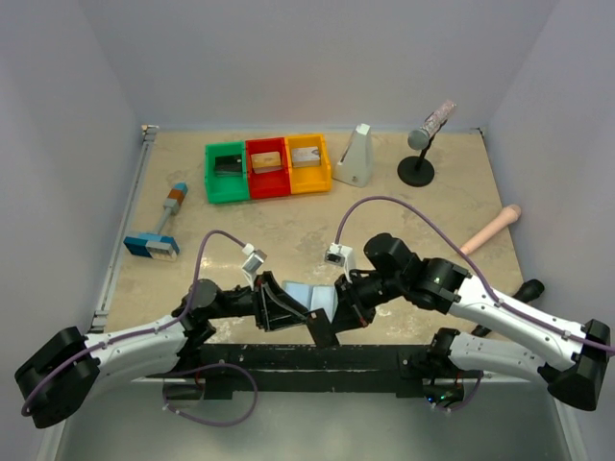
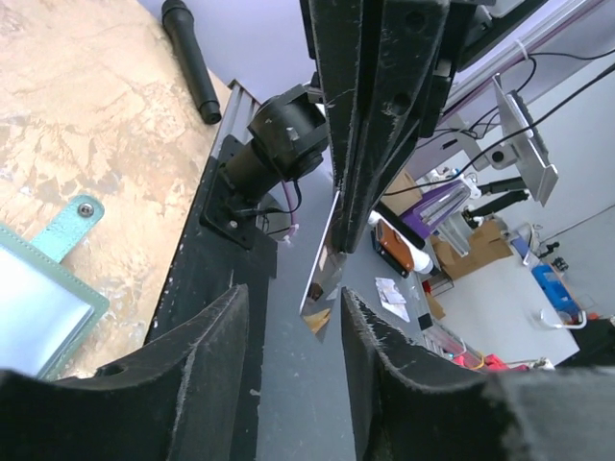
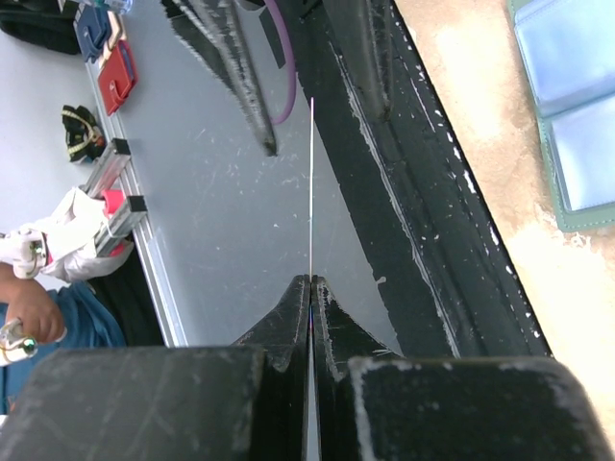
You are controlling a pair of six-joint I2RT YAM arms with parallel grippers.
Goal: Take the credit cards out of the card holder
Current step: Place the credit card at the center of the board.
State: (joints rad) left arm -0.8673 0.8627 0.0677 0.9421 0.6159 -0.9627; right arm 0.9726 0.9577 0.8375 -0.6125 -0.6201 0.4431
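The card holder (image 1: 309, 295) lies open on the table near the front edge, pale blue pockets up; it also shows in the left wrist view (image 2: 43, 307) and the right wrist view (image 3: 567, 106). My right gripper (image 3: 310, 280) is shut on a thin dark credit card (image 3: 310, 192), seen edge-on, held over the black front rail. In the left wrist view this card (image 2: 325, 279) hangs from the right fingers, just beyond my open left gripper (image 2: 293, 293). In the top view both grippers, left (image 1: 303, 315) and right (image 1: 332, 317), meet beside the holder.
Green (image 1: 228, 173), red (image 1: 268, 168) and yellow (image 1: 308, 163) bins stand at the back, each with a small flat item inside. A blue-headed brush (image 1: 159, 226) lies left. A white wedge (image 1: 356, 158), a microphone stand (image 1: 421, 144) and a pale handle (image 1: 490, 230) are at the right.
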